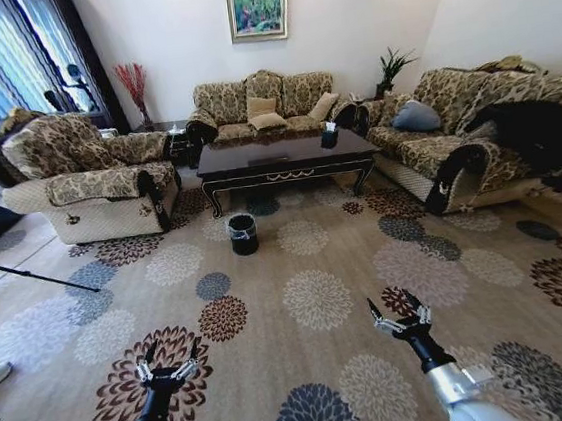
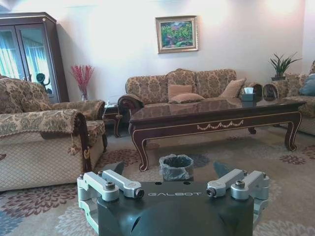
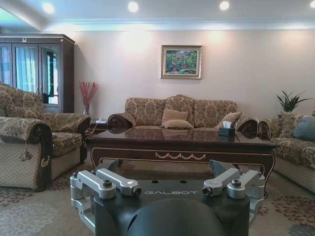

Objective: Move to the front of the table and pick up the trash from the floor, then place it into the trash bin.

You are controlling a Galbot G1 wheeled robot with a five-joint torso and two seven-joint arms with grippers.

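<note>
Trash bin (image 1: 243,233) well ahead of both apparently open grippers, before table (image 1: 285,157).

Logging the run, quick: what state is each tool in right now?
Left tool: open, holding nothing, high over the carpet.
Right tool: open, holding nothing, high over the carpet.

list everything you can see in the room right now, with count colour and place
table: 1, dark glossy wood, centre of the room between the sofas
trash bin: 1, black with clear liner, on the carpet before the table's left end
tissue box: 1, black, on the table's right end
sofas: 3, brown floral, behind and at both sides of the table
painting: 1, green, on the back wall
potted plant: 1, green, back right corner
red stems vase: 1, back left
left gripper: 1, open, high over the carpet
right gripper: 1, open, high over the carpet
</note>
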